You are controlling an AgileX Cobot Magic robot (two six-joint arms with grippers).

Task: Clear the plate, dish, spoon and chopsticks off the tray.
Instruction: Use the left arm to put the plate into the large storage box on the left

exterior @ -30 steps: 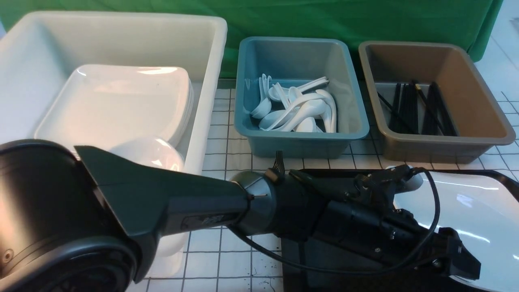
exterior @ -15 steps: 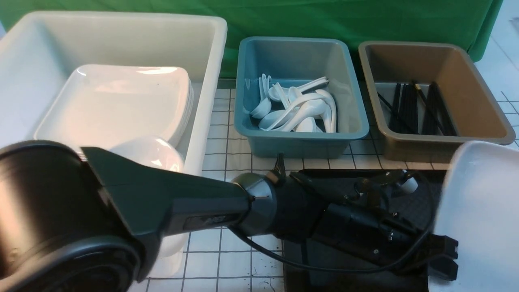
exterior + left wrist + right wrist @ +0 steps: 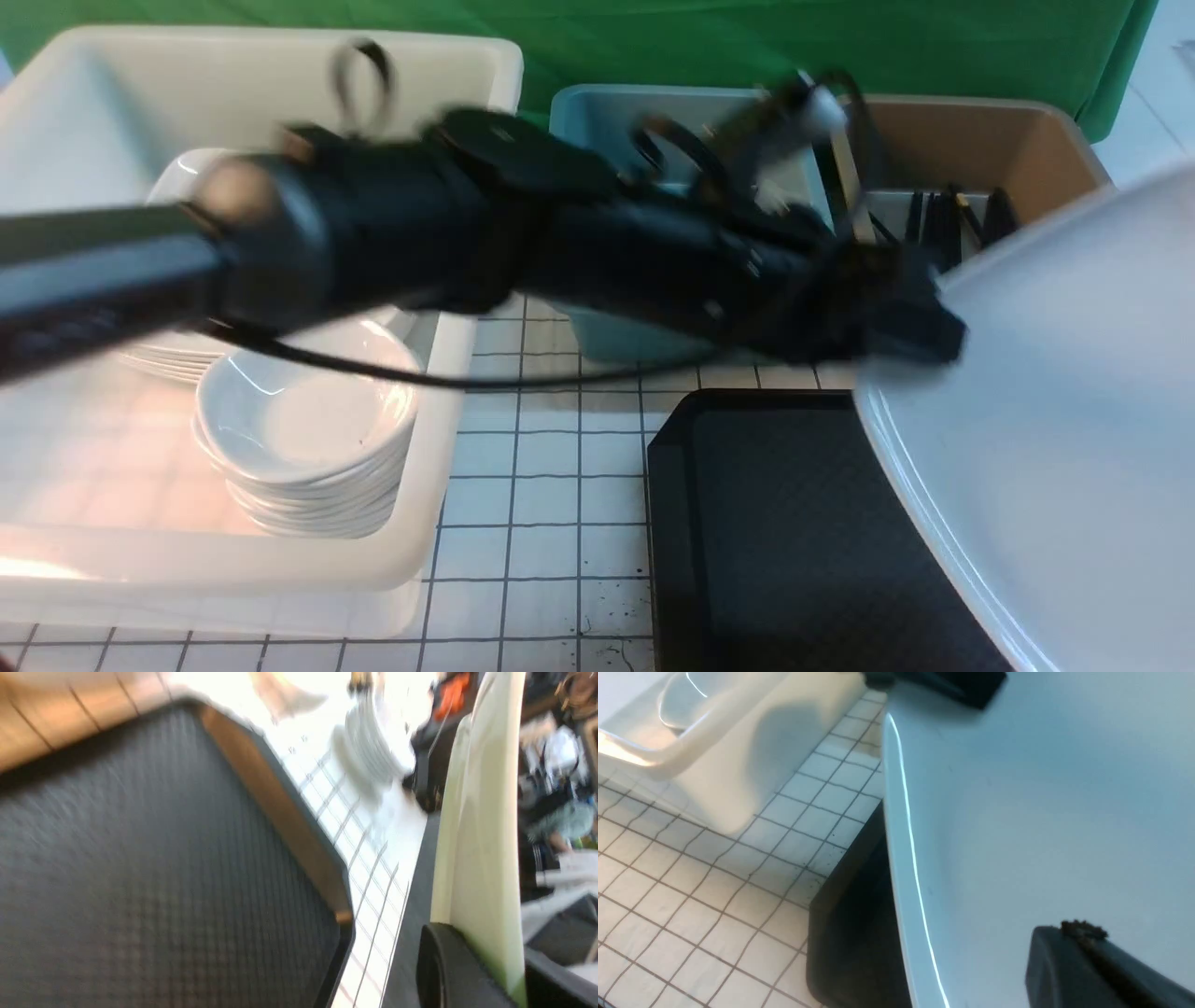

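- right end effector point(image 3: 1073, 952) is closest to the robot and clamped on the near edge of the plate point(image 3: 1055, 448); only one dark finger shows in the right wrist view, lying across the glossy top
- the plate itself is up off the tray point(image 3: 766, 523), tilted and hanging over its right side
- the tray is black and textured, sitting flat on the gridded counter point(image 3: 523, 485)
- left end effector point(image 3: 910, 327) is clamped on the plate's far-left edge, and the left wrist view has the rim pinched between its fingers
- the left arm stretches across from the left and is pretty blurry
- the white tub point(image 3: 280, 569) on the left has a stack of small dishes point(image 3: 299, 439) in it, with a stack of square plates point(image 3: 159, 364) behind
- further back are the blue bin point(image 3: 597, 98) and the brown bin point(image 3: 1027, 140), the brown one with a bundle of black chopsticks point(image 3: 943, 224) inside
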